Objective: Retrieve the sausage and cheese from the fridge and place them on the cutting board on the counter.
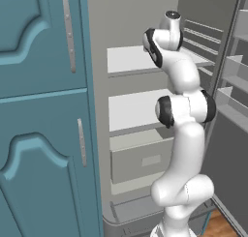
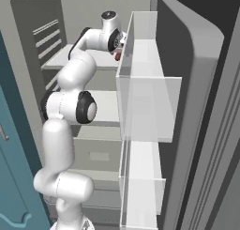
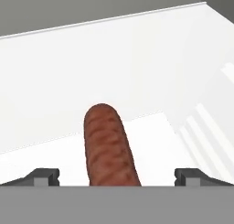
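The robot is reaching for the sausage (image 3: 109,145), which lies on a white fridge shelf (image 3: 137,72) at the bottom middle of the hand view. Its fingers (image 3: 45,176) are wide open on either side. Next they probably need to squeeze shut.

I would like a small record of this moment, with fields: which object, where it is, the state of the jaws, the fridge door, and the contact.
object: short dark red-brown sausage
place: lying on a white shelf inside the tall grey fridge
gripper: jaws open wide, one fingertip on each side of the sausage
fridge door: open
contact: fingertips apart from the sausage, not closed on it
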You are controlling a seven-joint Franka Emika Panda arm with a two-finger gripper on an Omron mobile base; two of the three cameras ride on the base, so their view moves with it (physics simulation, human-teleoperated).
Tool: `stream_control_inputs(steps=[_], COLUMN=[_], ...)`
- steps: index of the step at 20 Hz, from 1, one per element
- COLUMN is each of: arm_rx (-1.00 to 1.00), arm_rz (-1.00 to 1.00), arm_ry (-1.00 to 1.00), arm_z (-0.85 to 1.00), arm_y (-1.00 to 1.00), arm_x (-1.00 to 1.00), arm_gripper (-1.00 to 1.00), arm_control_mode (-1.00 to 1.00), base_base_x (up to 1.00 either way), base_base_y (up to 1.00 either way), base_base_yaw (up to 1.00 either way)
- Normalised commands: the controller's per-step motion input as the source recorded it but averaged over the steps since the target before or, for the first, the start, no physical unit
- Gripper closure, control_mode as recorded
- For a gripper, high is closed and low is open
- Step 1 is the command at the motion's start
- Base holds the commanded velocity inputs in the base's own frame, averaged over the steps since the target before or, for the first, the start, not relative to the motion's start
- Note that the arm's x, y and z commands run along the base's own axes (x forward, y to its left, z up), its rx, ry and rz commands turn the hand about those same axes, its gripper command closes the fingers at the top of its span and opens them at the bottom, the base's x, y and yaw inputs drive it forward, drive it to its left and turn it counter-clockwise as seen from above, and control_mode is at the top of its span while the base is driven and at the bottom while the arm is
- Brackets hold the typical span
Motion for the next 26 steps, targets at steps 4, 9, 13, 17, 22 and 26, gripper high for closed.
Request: stream_control_inputs(steps=[4,9,13,17,22,26], arm_rx=[0.00,0.00,0.00,0.00,0.00,0.00], arm_rz=[0.00,0.00,0.00,0.00,0.00,0.00], arm_ry=[0.01,0.00,0.00,0.00,0.00,0.00], arm_z=[-0.02,0.00,0.00,-0.03,-0.80,-1.00], arm_y=[0.00,0.00,0.00,0.00,0.00,0.00], arm_x=[0.02,0.00,0.00,0.00,-0.01,-0.13], arm_gripper=[-1.00,1.00,1.00,1.00,1.00,1.00], arm_control_mode=[-1.00,-1.00,-1.00,-1.00,-1.00,-1.00], base_base_x=[0.00,0.00,0.00,0.00,0.00,0.00], base_base_y=[0.00,0.00,0.00,0.00,0.00,0.00], base_base_yaw=[0.00,0.00,0.00,0.00,0.00,0.00])
